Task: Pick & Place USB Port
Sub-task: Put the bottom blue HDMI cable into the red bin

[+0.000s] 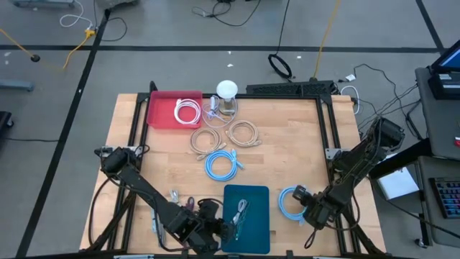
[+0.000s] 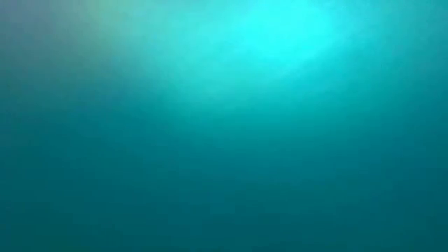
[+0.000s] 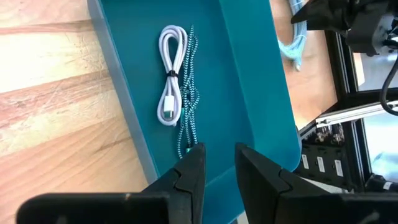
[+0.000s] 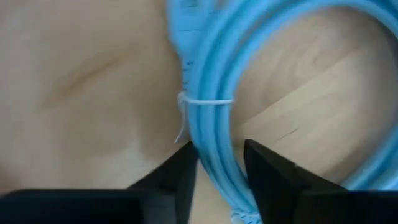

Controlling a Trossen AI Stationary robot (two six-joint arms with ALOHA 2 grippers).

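Low view wholly veiled by a featureless teal glow; no table or arms discernible there. Light blue cable coil [image 4: 214,118] blurred at close range in the right wrist view, cropped at 12 and 3 o'clock, one strand hidden between the right gripper [image 4: 219,163] fingers. Small items [image 1: 175,196] at 9 o'clock of the teal tray [image 1: 257,216] too small to identify. Braided cable [image 3: 188,102] end hidden behind the left gripper [image 3: 217,163] fingertip.

**Cable and tray count on the table**

2 trays are sitting on the table: 1 red tray [image 1: 162,115] and 1 teal tray [image 1: 255,223]. 2 blue coiled cables [image 1: 223,165] are lying on the wood, 2 beige coils [image 1: 243,134] too. 1 white cable [image 1: 187,111] is lying in the red tray, 2 cables [image 3: 177,81] in the teal one.
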